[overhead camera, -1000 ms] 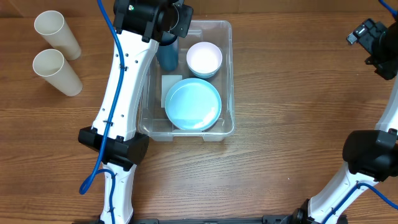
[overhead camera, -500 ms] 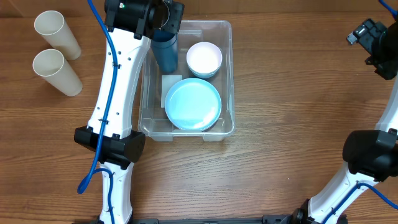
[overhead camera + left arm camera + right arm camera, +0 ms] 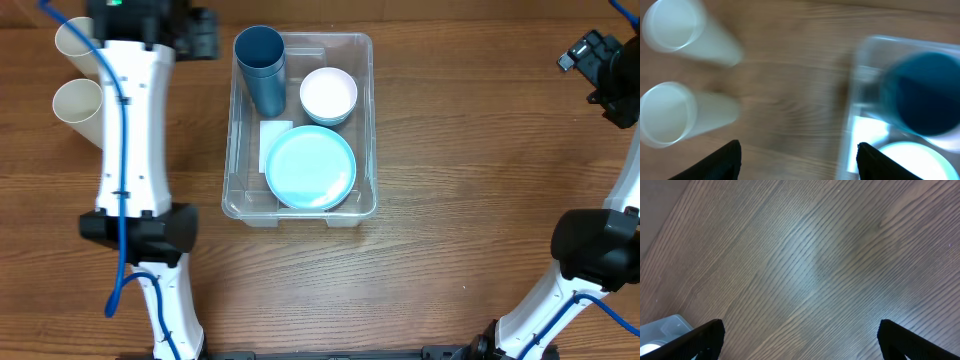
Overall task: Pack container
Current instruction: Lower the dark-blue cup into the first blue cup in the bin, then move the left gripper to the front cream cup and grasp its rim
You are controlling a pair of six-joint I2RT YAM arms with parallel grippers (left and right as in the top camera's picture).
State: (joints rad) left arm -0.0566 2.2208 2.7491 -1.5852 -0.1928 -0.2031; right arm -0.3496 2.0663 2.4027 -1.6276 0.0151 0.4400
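The clear container (image 3: 370,120) stands in the middle of the table. A dark blue cup (image 3: 262,68) stands upright in its back left corner, beside a pale bowl (image 3: 328,94), with a light blue plate (image 3: 310,167) in front. My left gripper (image 3: 200,38) hovers left of the bin, open and empty. In the blurred left wrist view the gripper (image 3: 799,160) is over bare wood, with the container (image 3: 855,100) and blue cup (image 3: 925,92) to its right. My right gripper (image 3: 600,65) is far right, and in its own view it (image 3: 800,335) is open over bare table.
Two cream cups (image 3: 80,105) (image 3: 72,40) stand at the back left, partly under the left arm. They also show in the left wrist view as cream cups (image 3: 680,115) (image 3: 685,32). A corner of the bin (image 3: 665,327) shows in the right wrist view.
The left gripper opened and let go of the dark blue cup, which now stands in the container. The left arm then swung left toward the cream cups. The right arm has not moved.
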